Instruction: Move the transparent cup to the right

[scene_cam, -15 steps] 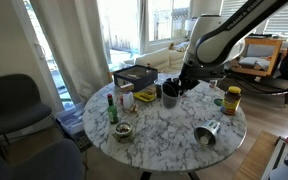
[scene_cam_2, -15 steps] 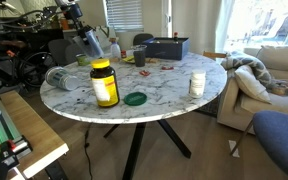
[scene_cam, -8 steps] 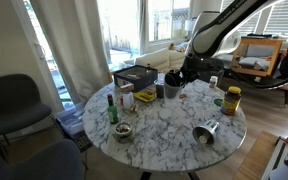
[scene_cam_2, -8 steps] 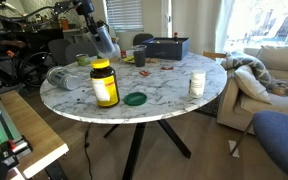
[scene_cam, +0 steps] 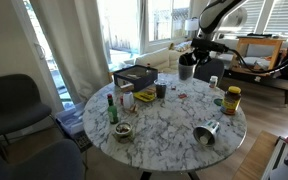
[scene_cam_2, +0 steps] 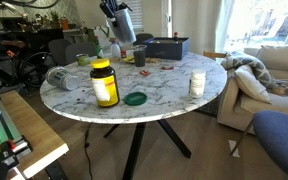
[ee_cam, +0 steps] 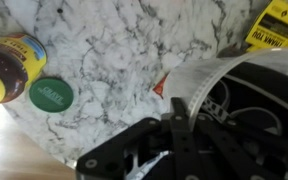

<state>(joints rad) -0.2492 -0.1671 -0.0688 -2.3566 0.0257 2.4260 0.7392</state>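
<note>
My gripper (scene_cam: 188, 60) is shut on the transparent cup (scene_cam: 186, 71) and holds it in the air above the far side of the round marble table (scene_cam: 174, 118). In an exterior view the cup (scene_cam_2: 123, 26) hangs tilted under the gripper (scene_cam_2: 114, 12), well above the table (scene_cam_2: 169, 85). In the wrist view the cup's pale rim (ee_cam: 206, 70) curves round the dark fingers (ee_cam: 179, 130), with the marble top far below.
On the table stand a yellow-lidded brown jar (scene_cam: 232, 99) (scene_cam_2: 104, 83) (ee_cam: 9, 65), a green lid (scene_cam_2: 135, 98) (ee_cam: 51, 95), a metal cup on its side (scene_cam: 207, 133), a green bottle (scene_cam: 112, 108), a black box (scene_cam: 134, 76) (scene_cam_2: 167, 47), a small grey cup (scene_cam: 161, 90) and a white bottle (scene_cam_2: 197, 84).
The gripper has risen further above the table with the cup in it and moved toward the table's far edge. The other things on the table have not moved.
</note>
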